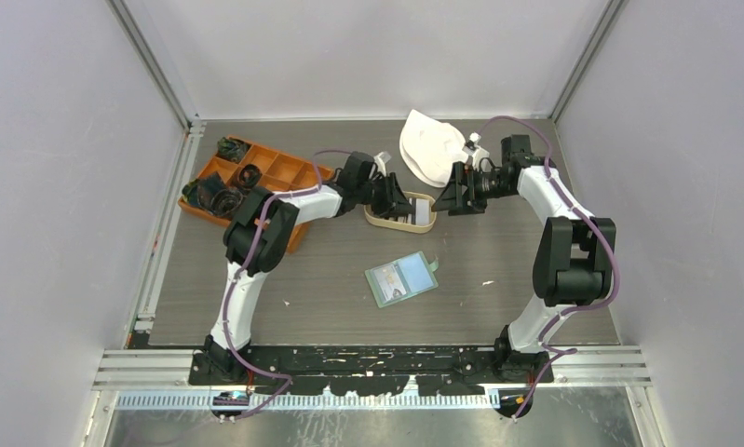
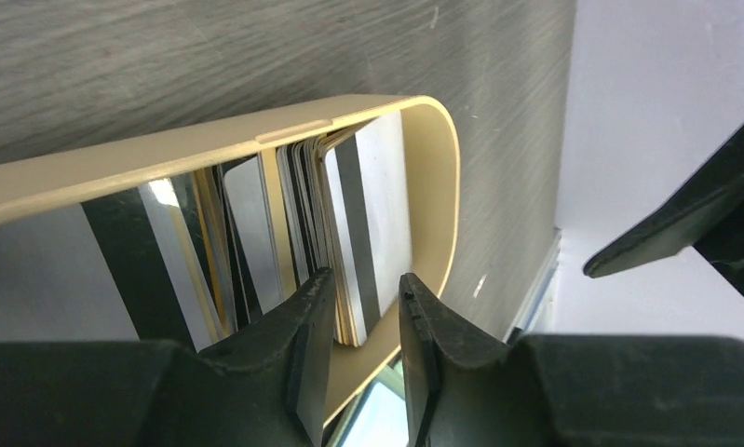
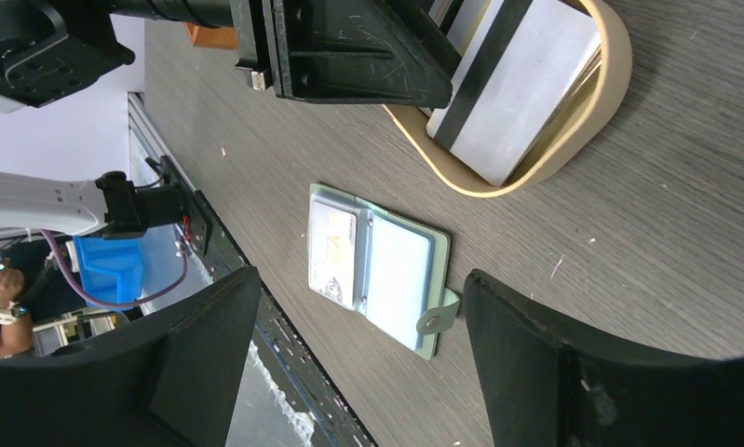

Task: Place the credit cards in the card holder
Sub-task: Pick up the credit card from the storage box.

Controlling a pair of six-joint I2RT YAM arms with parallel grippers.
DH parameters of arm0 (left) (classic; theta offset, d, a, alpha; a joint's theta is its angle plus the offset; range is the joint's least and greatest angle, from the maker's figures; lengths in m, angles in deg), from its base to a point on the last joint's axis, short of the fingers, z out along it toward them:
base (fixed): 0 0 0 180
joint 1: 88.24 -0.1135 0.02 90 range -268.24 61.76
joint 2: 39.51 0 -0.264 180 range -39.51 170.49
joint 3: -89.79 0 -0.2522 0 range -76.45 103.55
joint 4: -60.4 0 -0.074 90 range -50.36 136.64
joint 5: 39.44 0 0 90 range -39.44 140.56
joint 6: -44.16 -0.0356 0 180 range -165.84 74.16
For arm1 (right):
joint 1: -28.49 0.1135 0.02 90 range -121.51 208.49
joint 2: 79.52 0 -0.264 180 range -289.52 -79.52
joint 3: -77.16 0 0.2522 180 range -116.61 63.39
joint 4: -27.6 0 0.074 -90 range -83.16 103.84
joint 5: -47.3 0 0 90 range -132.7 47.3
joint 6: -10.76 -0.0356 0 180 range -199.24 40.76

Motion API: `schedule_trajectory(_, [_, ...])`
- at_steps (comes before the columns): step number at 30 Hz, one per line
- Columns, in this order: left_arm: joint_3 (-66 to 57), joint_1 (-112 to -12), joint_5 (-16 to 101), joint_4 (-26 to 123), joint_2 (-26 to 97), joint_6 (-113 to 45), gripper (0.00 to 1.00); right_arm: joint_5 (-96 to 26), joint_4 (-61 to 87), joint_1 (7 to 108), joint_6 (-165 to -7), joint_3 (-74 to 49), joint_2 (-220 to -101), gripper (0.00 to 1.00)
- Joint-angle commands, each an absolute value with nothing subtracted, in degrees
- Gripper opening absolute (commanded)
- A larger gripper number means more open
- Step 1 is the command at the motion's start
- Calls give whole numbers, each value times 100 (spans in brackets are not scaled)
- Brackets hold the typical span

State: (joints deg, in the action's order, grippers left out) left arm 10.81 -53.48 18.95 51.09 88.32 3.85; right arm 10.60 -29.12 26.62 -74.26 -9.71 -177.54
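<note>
Grey table (image 1: 498, 307) bears card holder (image 1: 401, 278), tan tray (image 1: 396, 228), orange box (image 1: 279, 169), white cap (image 1: 431, 149).

The left gripper (image 2: 363, 284) dipped into the tray (image 2: 438, 186), jaws narrowly apart. The right gripper (image 3: 358, 289) hovered just beside that tray, jaws spread wide.

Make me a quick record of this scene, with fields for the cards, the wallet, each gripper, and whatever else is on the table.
credit cards: stacked, leaning, inside the tan oval tray
card holder: lying open on the table, nearer the arm bases than the tray
left gripper: in the tray, jaws apart astride the end cards, not clamped
right gripper: wide open, empty, beside the tray
other: orange compartment box holding dark cord bundles, rear left; white fabric item behind the tray
</note>
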Motion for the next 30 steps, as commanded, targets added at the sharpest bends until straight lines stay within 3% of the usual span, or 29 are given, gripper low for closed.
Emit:
schedule_trajectory(1, [983,-5315,1464,6200,8728,1009,31,1250,-2979,2673,-7309,-1232,-17731,85])
schedule_trajectory(14, [1048,-5300,1260,6947,9023,1579,26,1276,-3064,2673,-7221,-1269,-17881,85])
schedule_trajectory(30, [1493,-5173,1254,6461,9302,1407,34,1320,-3099,2673,-7212,-1287,-17919,85])
